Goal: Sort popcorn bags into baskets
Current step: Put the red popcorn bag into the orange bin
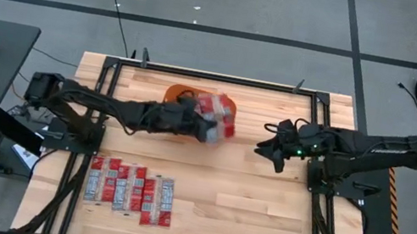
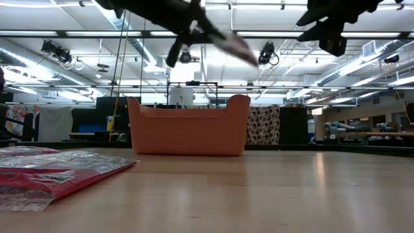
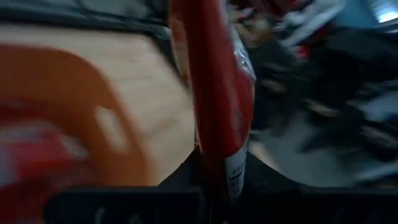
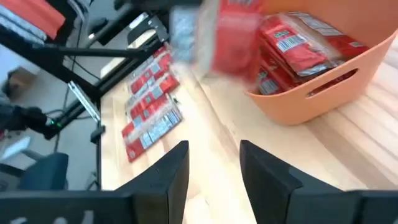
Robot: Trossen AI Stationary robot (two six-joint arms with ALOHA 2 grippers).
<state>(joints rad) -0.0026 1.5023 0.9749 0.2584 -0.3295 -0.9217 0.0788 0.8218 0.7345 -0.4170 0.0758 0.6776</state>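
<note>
gripping a red popcorn bag, the left gripper is hanging clamped on it over the orange tub at table 12 o'clock. the right gripper, fingers apart, is waiting toward 3 o'clock. remaining bags are lying at 7 o'clock.

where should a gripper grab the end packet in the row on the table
Take a popcorn bag at the row's outer end from straight above, fingers across its narrow width. It lies flat on the table, and of its long edges only the outer one is free of neighbours.
</note>
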